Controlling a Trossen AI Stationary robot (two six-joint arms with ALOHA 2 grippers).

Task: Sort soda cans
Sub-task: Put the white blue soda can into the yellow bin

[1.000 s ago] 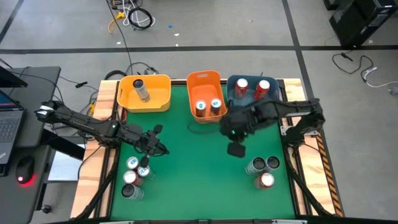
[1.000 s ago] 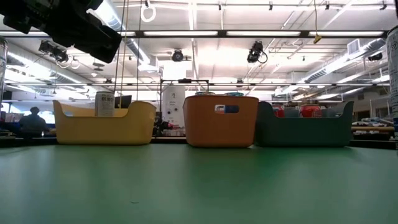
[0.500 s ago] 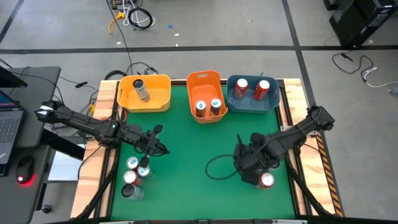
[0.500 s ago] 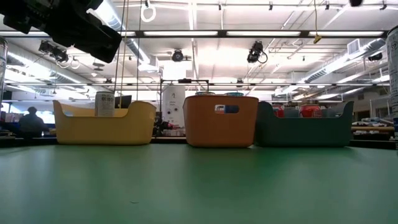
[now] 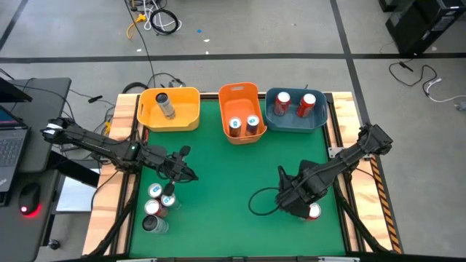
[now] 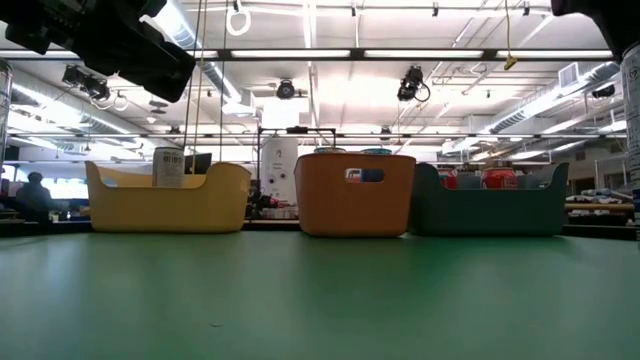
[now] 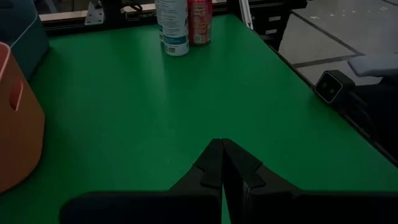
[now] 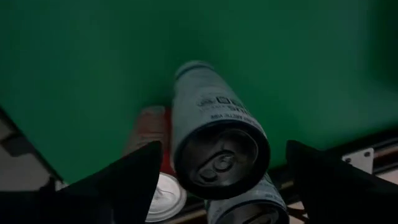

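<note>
My right gripper (image 5: 295,196) is open and hangs over the can group at the table's near right. In the right wrist view (image 8: 224,152) its fingers stand on either side of an upright white-grey can (image 8: 217,134) without touching it. A red can (image 8: 148,127) stands beside that can, and a red can's top (image 5: 313,212) shows in the high view. My left gripper (image 5: 183,172) is shut and empty at mid left, its fingers closed together in the left wrist view (image 7: 222,167). Several cans (image 5: 156,205) stand just near of it.
Three bins stand along the far edge. The yellow bin (image 5: 191,120) holds a white-grey can (image 5: 166,106). The orange bin (image 5: 240,91) holds two white-blue cans (image 5: 243,124). The blue bin (image 5: 294,124) holds two red cans (image 5: 295,102). The green middle of the table (image 5: 226,182) lies bare.
My right gripper has swung from in front of the orange and blue bins toward the table's near right and has come down over the can group there. The left arm has kept still.
</note>
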